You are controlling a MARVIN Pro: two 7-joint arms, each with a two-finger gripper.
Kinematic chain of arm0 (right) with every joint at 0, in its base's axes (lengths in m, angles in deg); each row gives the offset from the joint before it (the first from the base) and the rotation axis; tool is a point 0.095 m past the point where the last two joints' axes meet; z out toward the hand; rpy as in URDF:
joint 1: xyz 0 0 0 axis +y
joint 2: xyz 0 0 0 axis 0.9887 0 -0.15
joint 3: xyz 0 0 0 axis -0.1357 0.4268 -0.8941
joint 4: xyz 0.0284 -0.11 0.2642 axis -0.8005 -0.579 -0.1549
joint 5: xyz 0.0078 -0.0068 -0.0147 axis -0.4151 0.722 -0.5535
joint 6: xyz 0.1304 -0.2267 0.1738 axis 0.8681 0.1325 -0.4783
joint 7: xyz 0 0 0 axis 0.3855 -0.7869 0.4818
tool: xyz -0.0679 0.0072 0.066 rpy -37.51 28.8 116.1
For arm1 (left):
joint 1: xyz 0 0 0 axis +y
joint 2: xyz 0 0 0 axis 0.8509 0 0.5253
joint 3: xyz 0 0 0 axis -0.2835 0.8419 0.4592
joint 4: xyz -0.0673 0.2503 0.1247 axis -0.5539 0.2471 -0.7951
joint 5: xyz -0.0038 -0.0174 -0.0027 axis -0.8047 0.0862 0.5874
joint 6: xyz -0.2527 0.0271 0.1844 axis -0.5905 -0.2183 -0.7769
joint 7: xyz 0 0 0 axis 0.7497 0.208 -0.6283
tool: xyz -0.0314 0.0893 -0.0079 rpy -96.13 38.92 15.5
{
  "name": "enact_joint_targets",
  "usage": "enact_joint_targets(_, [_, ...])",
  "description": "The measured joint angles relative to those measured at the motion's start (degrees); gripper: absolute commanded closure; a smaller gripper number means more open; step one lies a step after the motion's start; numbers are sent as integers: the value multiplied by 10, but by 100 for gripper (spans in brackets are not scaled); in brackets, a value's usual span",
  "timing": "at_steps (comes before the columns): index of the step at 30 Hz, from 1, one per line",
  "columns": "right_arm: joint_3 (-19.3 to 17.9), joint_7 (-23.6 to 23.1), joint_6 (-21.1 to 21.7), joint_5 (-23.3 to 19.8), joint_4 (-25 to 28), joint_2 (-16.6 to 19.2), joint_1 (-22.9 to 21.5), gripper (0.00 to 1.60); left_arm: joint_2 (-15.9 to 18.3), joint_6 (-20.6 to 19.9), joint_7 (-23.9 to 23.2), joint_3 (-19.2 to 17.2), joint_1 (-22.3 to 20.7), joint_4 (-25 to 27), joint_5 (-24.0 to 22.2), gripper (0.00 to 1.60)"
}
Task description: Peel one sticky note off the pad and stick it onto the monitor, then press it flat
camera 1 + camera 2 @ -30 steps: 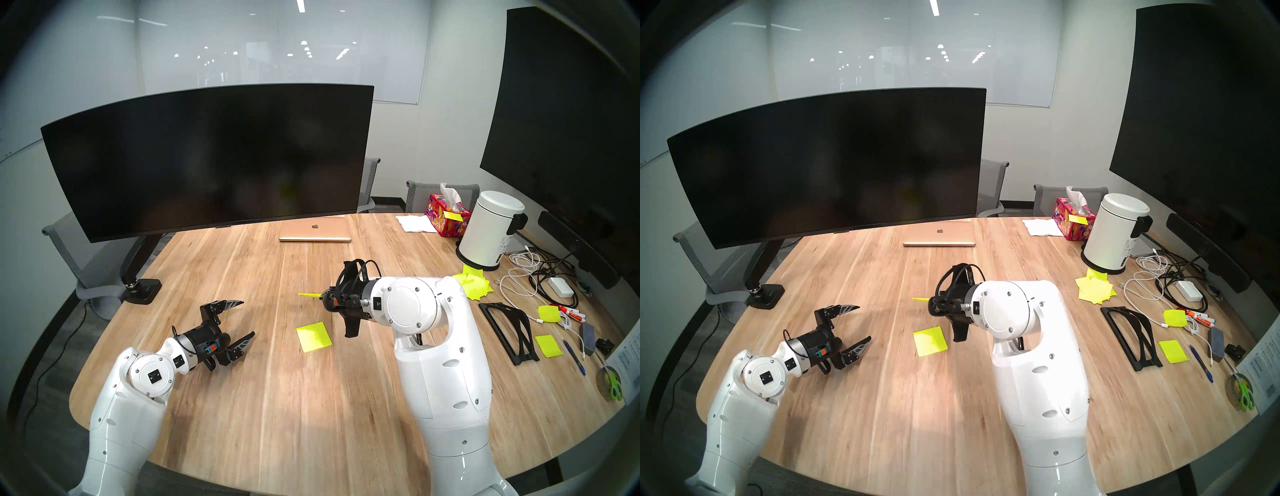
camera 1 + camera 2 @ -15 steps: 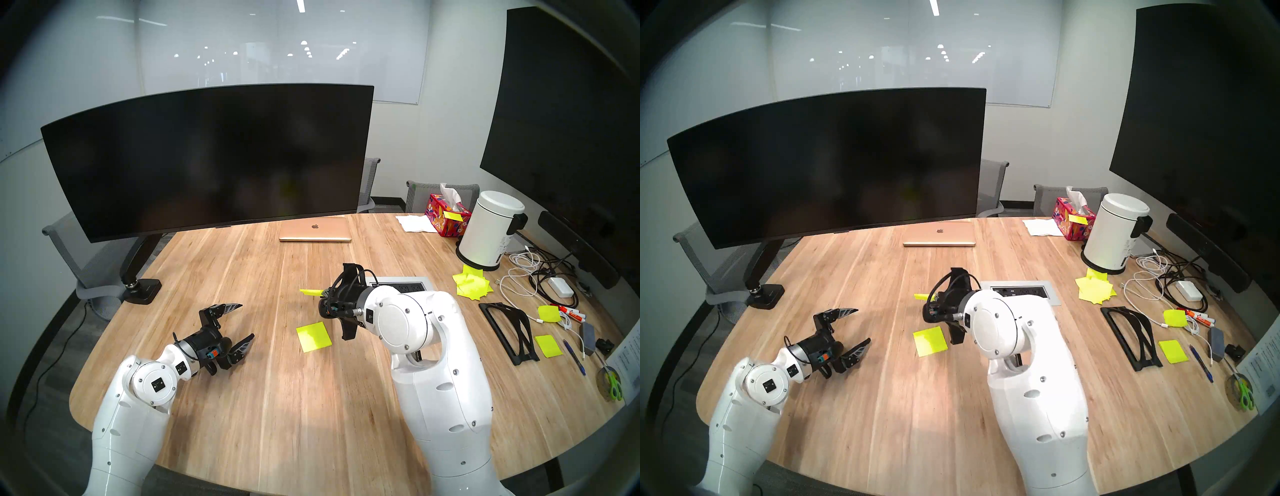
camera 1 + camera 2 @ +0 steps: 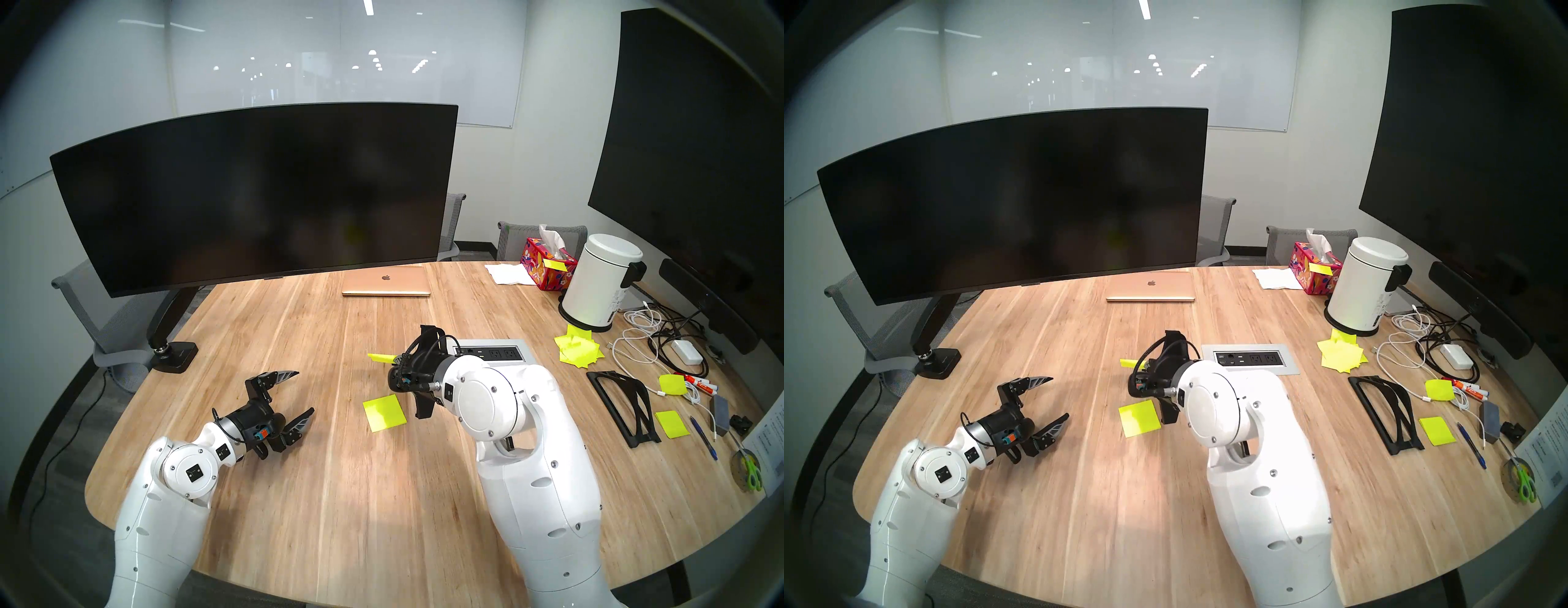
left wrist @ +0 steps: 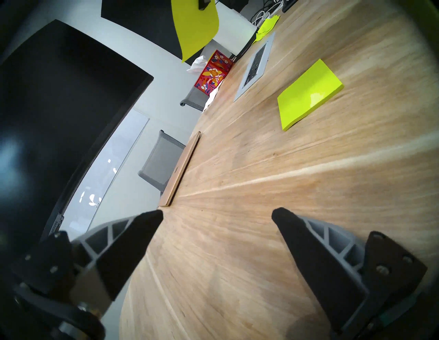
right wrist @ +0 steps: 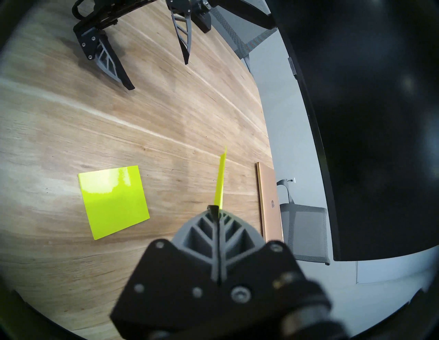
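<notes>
My right gripper (image 3: pixel 396 360) is shut on one edge of a thin neon yellow-green sticky note (image 3: pixel 379 358), held above the wooden table and seen edge-on in the right wrist view (image 5: pixel 219 182). The pad (image 3: pixel 384 412) lies flat on the table just below and left of that gripper (image 5: pixel 215 209). The wide curved black monitor (image 3: pixel 254 191) stands at the back left on its jointed arm, well beyond the note. My left gripper (image 3: pixel 303 392) hovers open and empty to the left of the pad (image 4: pixel 308 93).
A gold laptop (image 3: pixel 386 281) lies shut under the monitor's right end. A grey socket panel (image 3: pixel 492 351) is set in the table behind my right wrist. At the right are loose yellow sheets (image 3: pixel 579 350), a white bin (image 3: pixel 602 282), cables and a black stand (image 3: pixel 623 403).
My right arm has swung its elbow down and left, uncovering the socket panel, and the held note has tilted slightly. The left gripper has barely shifted.
</notes>
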Motion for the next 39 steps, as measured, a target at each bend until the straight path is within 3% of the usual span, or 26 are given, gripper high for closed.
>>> enact_joint_targets(17, [-13,11,6,-3,-17,-2,-7,160,-18,27,5,-19,-6,25,-80,0])
enact_joint_targets(25, [-9,15,7,-2,-25,-4,-17,160,-19,32,2,-21,-6,27,-90,0])
enact_joint_targets(32, [10,29,10,34,-19,-4,-19,160,-19,33,0,-22,-6,27,-92,0])
enact_joint_targets(39, [47,74,34,95,-10,-1,-19,160,-20,34,-2,-23,-6,27,-92,0])
